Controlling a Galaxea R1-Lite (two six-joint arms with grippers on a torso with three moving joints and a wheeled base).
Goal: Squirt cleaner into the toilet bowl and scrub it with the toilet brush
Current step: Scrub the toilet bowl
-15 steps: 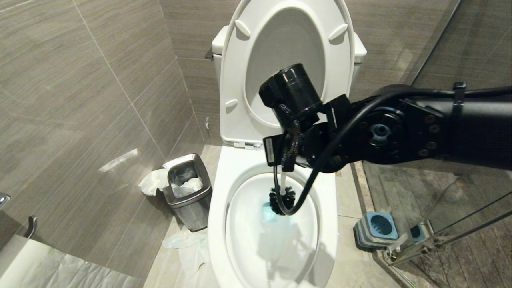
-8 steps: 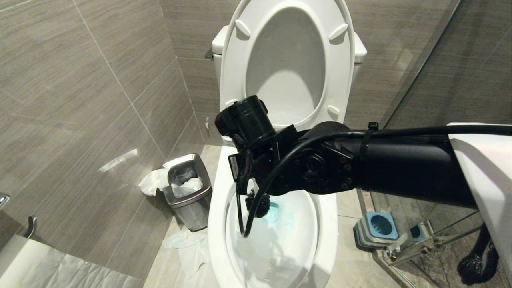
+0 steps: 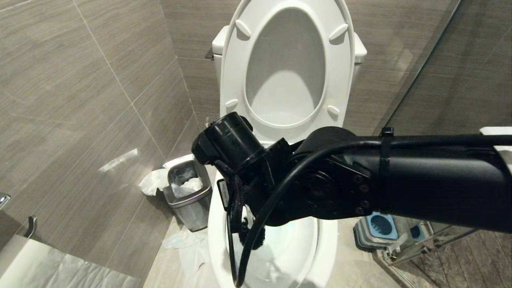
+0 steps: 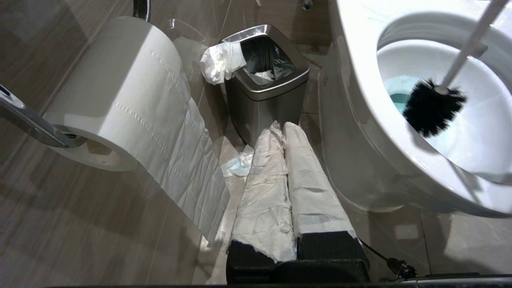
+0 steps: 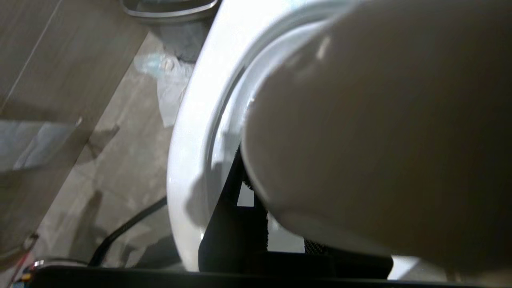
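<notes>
Down in the toilet bowl (image 4: 360, 104), toilet brush (image 4: 434, 106) rides tilted, black bristle head against the left inner wall above teal-tinted cleaner (image 4: 396, 98) in the water; white handle runs up to the right gripper (image 5: 252, 200), whose fingers look clamped on it, the grip itself mostly blocked from sight. Left gripper (image 4: 286, 132), paper-wrapped fingers pressed together, hangs low beside the bowl's outer wall, pointing toward the steel waste bin (image 4: 264, 84), toilet paper roll (image 4: 116, 92) alongside.

Bright overhead light glares off the bowl (image 3: 332, 248) rim and wall tiles (image 3: 120, 160). Up close, the brush (image 5: 380, 132) handle blurs into a dim shape.
</notes>
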